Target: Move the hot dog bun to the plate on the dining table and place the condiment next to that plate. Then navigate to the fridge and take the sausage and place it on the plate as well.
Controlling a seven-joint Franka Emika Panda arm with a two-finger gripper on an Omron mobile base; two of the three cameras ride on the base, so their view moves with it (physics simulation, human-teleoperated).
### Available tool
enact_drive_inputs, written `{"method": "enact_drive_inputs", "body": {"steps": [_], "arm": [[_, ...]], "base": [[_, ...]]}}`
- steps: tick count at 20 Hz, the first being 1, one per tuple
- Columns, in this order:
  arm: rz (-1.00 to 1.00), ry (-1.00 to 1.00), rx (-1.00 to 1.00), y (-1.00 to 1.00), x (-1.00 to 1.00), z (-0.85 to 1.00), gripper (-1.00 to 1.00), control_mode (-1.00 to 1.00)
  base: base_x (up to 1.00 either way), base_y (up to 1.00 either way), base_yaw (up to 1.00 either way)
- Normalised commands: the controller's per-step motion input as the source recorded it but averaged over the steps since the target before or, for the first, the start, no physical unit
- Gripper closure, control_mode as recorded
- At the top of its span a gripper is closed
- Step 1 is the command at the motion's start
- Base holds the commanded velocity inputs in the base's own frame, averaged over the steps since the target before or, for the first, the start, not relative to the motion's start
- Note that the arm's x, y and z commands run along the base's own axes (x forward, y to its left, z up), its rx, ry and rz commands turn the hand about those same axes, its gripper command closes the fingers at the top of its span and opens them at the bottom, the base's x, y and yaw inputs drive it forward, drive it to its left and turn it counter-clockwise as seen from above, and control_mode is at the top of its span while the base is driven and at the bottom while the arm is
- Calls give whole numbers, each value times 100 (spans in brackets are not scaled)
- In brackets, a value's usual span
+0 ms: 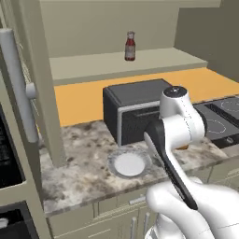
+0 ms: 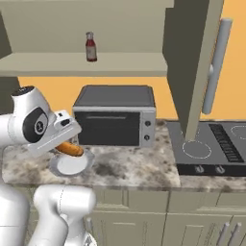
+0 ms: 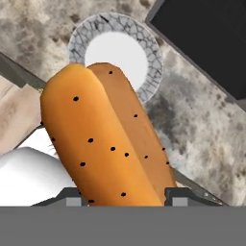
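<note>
Clearly pinched in the claw point(image 3: 122, 194), bun point(image 3: 103, 139) hanging above the plate point(image 3: 77, 41) on the counter point(image 3: 192, 125). Likely light, soft and crushable; best squeezed gently across the middle.

- Marble-look counter point(image 1: 88, 172), grey-brown speckle, over pale cabinet fronts.
- On it: round plate point(image 1: 129, 164), patterned grey rim, white centre, near counter's front edge.
- Toaster oven point(image 1: 135, 109), black w/ silver front, just behind plate, towards wall.
- Black cooktop point(image 2: 211, 149) set into counter, right of toaster oven, w/ knobs along front.
- Beige shelf point(image 1: 121, 63) above and behind toaster oven, against wall.
- On shelf: condiment point(image 1: 130, 46) bottle, red w/ pale cap, upright, alone, well above and behind toaster oven.
</note>
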Motion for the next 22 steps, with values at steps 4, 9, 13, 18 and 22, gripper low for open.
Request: {"method": "enact_drive_inputs", "body": {"steps": [4, 9, 13, 18, 22], "arm": [[0, 0, 0, 0, 0, 0, 100, 100], [0, 0, 0, 0, 0, 0, 100, 100], [0, 0, 0, 0, 0, 0, 100, 100], [0, 0, 0, 0, 0, 0, 100, 100], [0, 0, 0, 0, 0, 0, 100, 100]], "base": [[-47, 0, -78], [-66, -13, -68], [-85, -37, -53], [-65, -14, -65], [-58, 0, -73]]}}
